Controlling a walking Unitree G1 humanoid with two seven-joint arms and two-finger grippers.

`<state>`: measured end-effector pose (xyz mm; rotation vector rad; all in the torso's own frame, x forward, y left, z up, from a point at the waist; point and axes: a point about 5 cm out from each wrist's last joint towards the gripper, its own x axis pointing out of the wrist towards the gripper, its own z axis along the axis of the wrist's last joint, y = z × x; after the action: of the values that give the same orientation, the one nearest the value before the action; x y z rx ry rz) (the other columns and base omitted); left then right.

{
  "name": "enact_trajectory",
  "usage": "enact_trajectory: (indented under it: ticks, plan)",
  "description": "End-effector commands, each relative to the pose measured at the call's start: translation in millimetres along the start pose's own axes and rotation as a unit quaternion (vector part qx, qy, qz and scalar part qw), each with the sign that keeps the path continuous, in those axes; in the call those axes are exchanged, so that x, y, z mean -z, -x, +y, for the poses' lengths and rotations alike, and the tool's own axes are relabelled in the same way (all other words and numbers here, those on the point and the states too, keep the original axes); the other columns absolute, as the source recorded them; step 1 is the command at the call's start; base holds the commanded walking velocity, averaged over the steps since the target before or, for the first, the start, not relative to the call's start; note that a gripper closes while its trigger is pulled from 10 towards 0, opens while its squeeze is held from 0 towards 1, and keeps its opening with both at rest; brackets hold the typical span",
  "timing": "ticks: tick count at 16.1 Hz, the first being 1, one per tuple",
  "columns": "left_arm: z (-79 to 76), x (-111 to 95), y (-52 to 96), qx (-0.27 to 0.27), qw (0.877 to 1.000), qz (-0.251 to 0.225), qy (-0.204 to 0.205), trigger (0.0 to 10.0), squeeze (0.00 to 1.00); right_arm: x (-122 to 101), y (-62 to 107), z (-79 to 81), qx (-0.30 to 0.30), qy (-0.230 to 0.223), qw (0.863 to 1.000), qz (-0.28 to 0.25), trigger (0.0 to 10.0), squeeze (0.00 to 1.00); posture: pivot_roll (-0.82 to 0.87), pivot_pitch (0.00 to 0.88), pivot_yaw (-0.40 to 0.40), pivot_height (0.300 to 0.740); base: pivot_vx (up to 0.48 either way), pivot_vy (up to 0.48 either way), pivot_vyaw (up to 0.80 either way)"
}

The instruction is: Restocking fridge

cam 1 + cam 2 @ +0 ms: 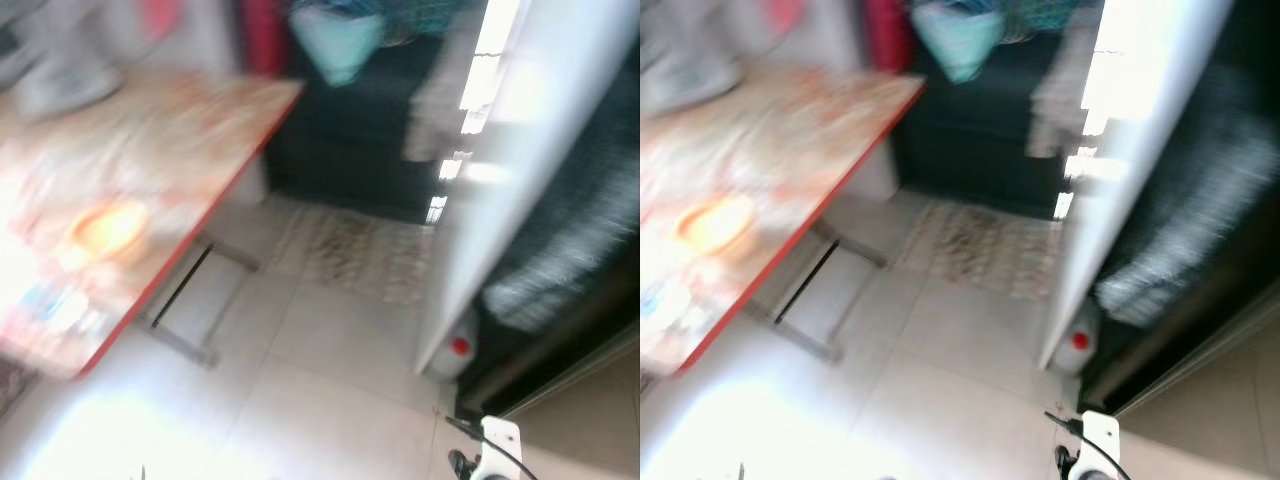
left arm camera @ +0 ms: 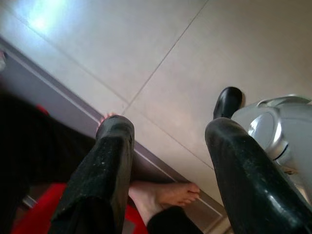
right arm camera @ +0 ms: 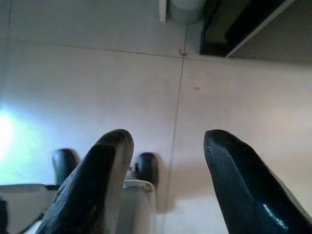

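Observation:
The head views are blurred. A white fridge door [image 1: 520, 150] stands open on the right, with the dark fridge inside [image 1: 580, 230] behind it. A pale bottle with a red cap [image 1: 458, 350] sits on the floor at the door's foot. On the left is a red-edged table [image 1: 200, 215] holding an orange thing [image 1: 108, 228] and other blurred items. My left gripper [image 2: 170, 129] hangs open over the tiled floor with nothing in it. My right gripper [image 3: 168, 139] is also open and empty above the tiles.
A person's bare foot [image 2: 165, 194] stands beside a red object [image 2: 39, 209] near my left gripper. A patterned rug [image 1: 350, 245] lies before a dark upright backdrop with a teal cloth item hanging in front of it. Pale floor tiles [image 1: 300, 380] run between table and fridge.

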<state>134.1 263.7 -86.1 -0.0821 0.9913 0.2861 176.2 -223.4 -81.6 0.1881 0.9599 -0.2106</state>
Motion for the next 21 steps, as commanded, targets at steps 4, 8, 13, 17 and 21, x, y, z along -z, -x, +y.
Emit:
enact_trajectory:
  ticks: [4, 8, 13, 17, 21]
  plan:
    - [5.1, 13, 3.1, -0.01, 1.0, 0.019, 0.0, 10.0, 0.0, 7, 0.7, 0.7, -0.001, 0.007, 1.0, 0.013, 10.0, 0.0, 0.07, 0.113, 0.019, 0.74, 0.0, 0.0, 0.8]
    - [7.0, 11, 3.4, -0.022, 1.0, 0.001, 0.013, 10.0, 0.0, 7, 0.7, 1.5, -0.002, 0.011, 1.0, 0.013, 10.0, 0.0, 0.07, 0.11, 0.023, 0.74, 0.0, 0.0, 0.71]
    - [4.0, -58, 5.3, -0.055, 0.976, -0.205, -0.04, 10.0, 0.0, 9, 1.2, -0.9, 0.001, 0.013, 1.0, 0.015, 10.0, 0.0, 0.09, 0.107, 0.013, 0.74, 0.0, 0.0, 0.0]
    - [-23.2, -145, 45.2, -0.021, 0.877, -0.466, -0.113, 10.0, 0.0, 10, 2.0, -4.9, 0.005, 0.019, 1.0, 0.018, 10.0, 0.0, 0.1, 0.111, 0.007, 0.74, 0.0, 0.0, 0.0]
    - [-60.6, -191, 107.2, 0.013, 0.784, -0.613, -0.097, 10.0, 0.0, 12, 2.8, -7.5, 0.011, 0.012, 1.0, 0.017, 10.0, 0.0, 0.09, 0.091, 0.009, 0.74, 0.0, 0.0, 0.0]
